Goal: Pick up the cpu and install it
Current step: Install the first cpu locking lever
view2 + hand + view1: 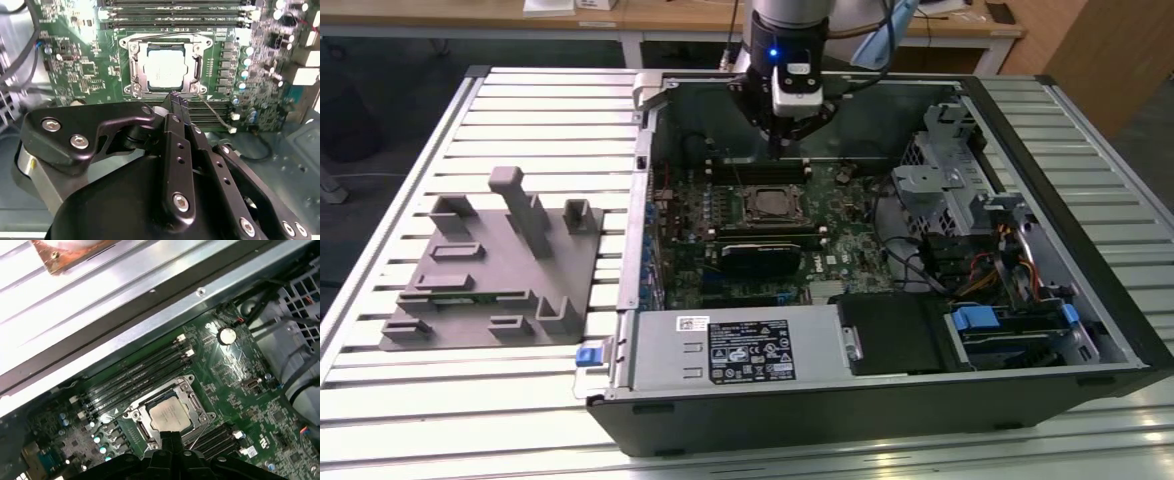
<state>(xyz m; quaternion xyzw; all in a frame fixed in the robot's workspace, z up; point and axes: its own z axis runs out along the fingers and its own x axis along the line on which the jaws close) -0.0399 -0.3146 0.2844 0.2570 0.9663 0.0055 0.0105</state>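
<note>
One cpu already lies flat in the motherboard socket, inside its metal frame, in both wrist views. My gripper hangs just beside the socket's edge, fingers pressed together and holding nothing. I judge the seating is what matters now: any press should be light, straight down and centred, to avoid tilting the chip.

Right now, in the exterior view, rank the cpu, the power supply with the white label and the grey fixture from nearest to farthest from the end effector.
1. The cpu, seated in its socket just below the end effector.
2. The power supply, at the case's near edge.
3. The grey fixture, outside the case on the slatted table, toward the exterior view's left.
</note>
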